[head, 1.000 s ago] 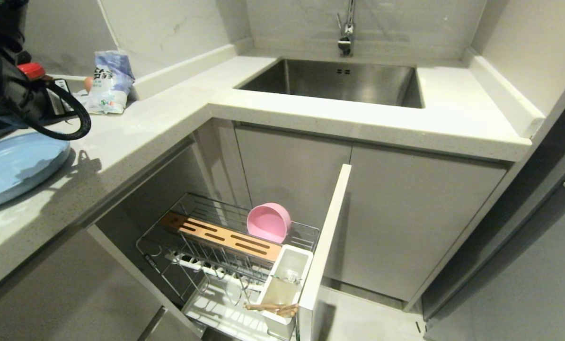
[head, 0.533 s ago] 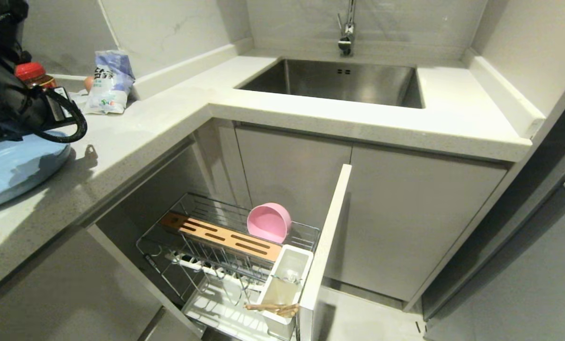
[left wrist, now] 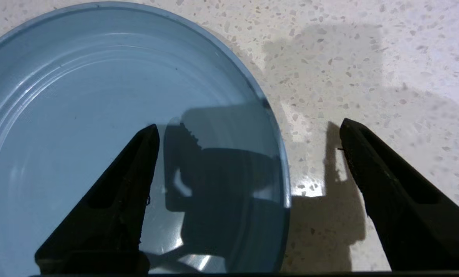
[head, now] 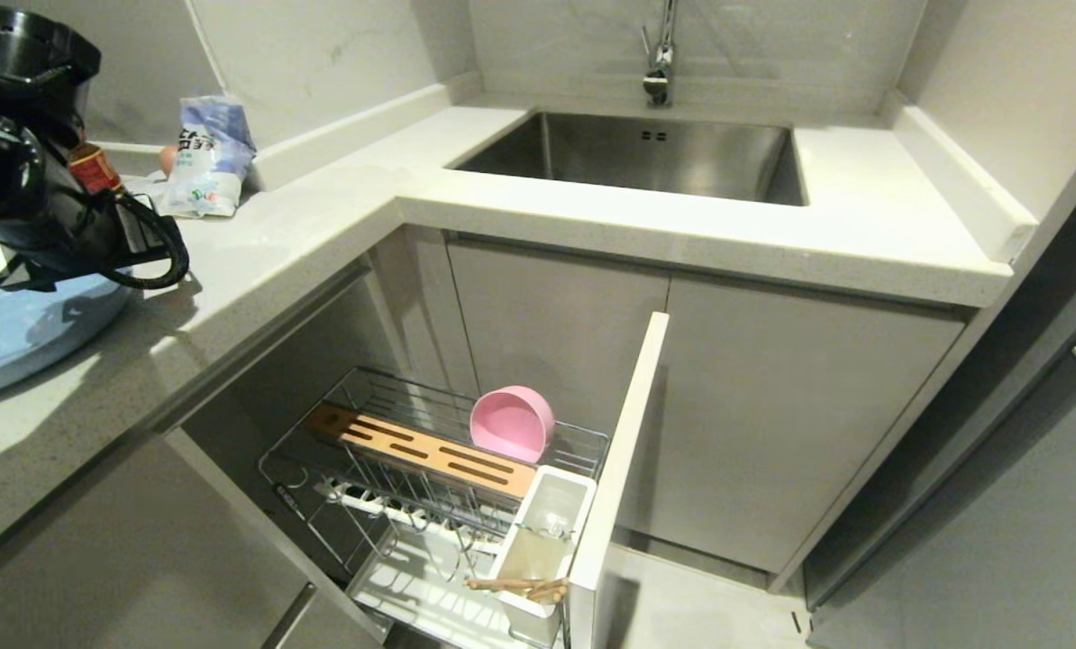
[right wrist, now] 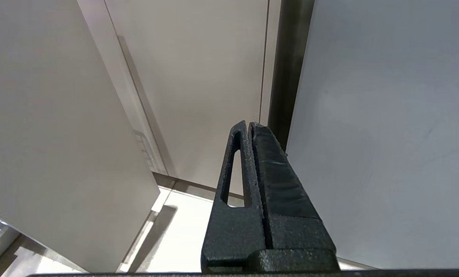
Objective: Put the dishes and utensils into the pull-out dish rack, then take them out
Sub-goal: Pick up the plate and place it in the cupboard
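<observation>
I've got the left claw (left wrist: pixel 248 130) hanging over the tabletop (head: pixel 340 207) w/ its jaws spread wide and nothing between them; one finger sits above the blue plate (left wrist: pixel 98 115), the other above bare stone, so the plate's rim runs between them. The plate lies flat on the tabletop at the robot's left. Right claw (right wrist: pixel 250 127) is clenched, empty, parked down by the cabinet fronts.

The pull-out dish rack (head: pixel 430 469) is drawn fully out below. The pink bowl (head: pixel 513 422) stands on edge at the back of the wire basket, near the wooden strip (head: pixel 421 448). Chopsticks (head: pixel 520 586) lie across the near end of the white utensil cup (head: pixel 538 550). Can't spot the fork.

Whether I'm about to pick the plate up or have just set it down, I can't tell from this. If it's a pick: the plate is shallow and flat on stone, so I'd come in low, keep the rim centred in the gap, get the outer finger under the lip, and close slowly. Slick plastic, so I'd expect it to skate or tip if I pinch too near the edge. Lift level.
</observation>
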Tool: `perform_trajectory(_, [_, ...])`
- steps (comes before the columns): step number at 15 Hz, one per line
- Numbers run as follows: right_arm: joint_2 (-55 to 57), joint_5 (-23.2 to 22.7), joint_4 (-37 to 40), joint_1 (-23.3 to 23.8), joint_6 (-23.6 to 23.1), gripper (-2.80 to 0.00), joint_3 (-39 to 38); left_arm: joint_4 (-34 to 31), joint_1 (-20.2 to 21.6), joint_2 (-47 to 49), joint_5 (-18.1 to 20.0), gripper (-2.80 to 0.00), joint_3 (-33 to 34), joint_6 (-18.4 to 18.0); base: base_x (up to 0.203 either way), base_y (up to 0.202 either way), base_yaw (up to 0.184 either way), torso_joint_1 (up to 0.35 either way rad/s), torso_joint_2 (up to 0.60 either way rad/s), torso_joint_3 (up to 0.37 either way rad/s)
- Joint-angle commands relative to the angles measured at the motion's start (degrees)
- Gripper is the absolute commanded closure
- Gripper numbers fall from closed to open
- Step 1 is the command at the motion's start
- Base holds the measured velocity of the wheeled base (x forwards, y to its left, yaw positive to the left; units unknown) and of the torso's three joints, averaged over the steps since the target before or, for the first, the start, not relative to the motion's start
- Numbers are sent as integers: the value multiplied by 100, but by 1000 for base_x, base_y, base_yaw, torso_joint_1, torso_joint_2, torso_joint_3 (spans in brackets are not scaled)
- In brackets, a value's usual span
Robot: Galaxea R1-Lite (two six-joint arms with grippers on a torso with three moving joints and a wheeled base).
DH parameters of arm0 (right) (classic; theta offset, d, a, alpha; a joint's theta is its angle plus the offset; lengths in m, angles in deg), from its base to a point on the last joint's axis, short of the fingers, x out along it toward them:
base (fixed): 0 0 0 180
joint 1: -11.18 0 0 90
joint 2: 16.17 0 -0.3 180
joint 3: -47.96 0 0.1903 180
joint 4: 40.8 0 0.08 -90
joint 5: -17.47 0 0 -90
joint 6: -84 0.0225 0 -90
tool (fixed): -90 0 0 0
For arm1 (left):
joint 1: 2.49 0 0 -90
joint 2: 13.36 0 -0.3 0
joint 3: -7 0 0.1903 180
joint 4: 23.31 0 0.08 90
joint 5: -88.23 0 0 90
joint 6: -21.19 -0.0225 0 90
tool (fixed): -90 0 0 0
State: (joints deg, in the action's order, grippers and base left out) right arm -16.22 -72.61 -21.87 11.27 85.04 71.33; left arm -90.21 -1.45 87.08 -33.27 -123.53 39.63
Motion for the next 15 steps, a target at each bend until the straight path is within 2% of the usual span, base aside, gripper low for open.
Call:
perform_trajectory(1, [-4,-1,-5,-1,1,0,-149,-30,17,109,12,-280,-7,11,0,0,0,0,0,0])
perform_trajectory(4, [-4,-1,-5,-1,1,0,-149,-32,19,134,30,-280,-6,11,0,0,0,0,0,0])
perform_trajectory(5, [-4,-1,-5,-1,1,0,-149,-32,19,134,30,0,-6,11,0,0,0,0,0,0])
perform_trajectory(15, [-4,-1,-5,-1,1,0,-149,-32,-39,-35,47,0,40,3,0,0,0,0,0,0])
